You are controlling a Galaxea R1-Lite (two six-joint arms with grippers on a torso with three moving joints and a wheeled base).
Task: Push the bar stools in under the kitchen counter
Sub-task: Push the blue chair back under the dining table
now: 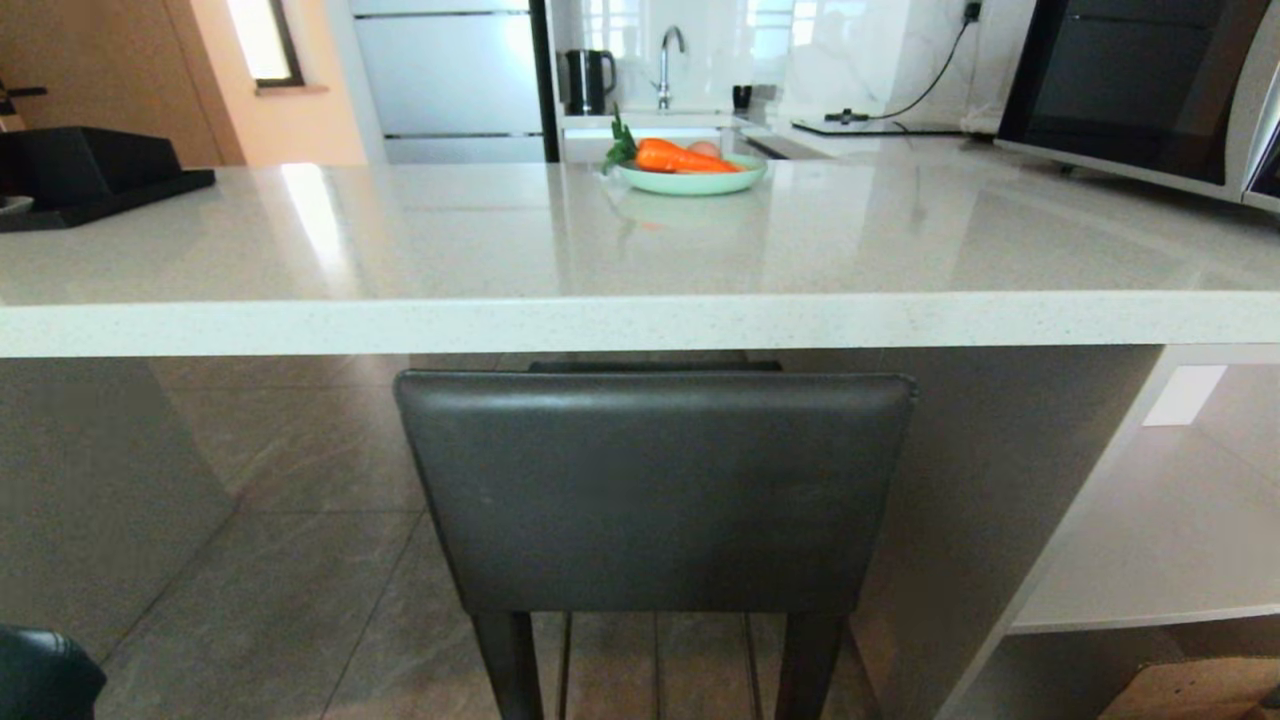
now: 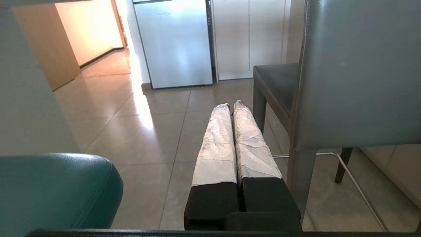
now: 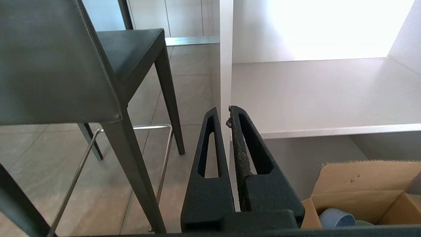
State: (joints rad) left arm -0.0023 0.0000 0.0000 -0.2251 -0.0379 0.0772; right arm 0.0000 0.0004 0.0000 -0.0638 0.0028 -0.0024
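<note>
Stools first, from the arms outward: the left end effector (image 2: pixel 232 105) is pinched fully shut, its taped fingers (image 2: pixel 215 144) pressed together on nothing, hanging low over the floor tiles (image 2: pixel 138 131) between the two seats. The right end effector (image 3: pixel 223 113) is closed and empty too, down beside the grey stool's (image 1: pixel 655 490) legs, with the white shelf (image 3: pixel 315 95) and a cardboard box (image 3: pixel 361 184) on its other side.

Grey stool sits dead ahead, its back just under the worktop (image 1: pixel 600 320) edge, seat reaching in beneath the slab. It looks mostly in already. Teal stool (image 2: pixel 52 191) is just beside the left arm, only a padded corner showing, so how far it stands out I cannot tell.

Handling, as I judge it: rigid frame, leather-like padding that gives slightly, moderate weight, tall and narrow. The glossy tiles should let the legs slide, but a high shove could tip it. Closed fingers flat against the backrest, centred and low, look like the safest contact. The chrome footrest (image 3: pixel 131 154) is thin and easy to slip off.
</note>
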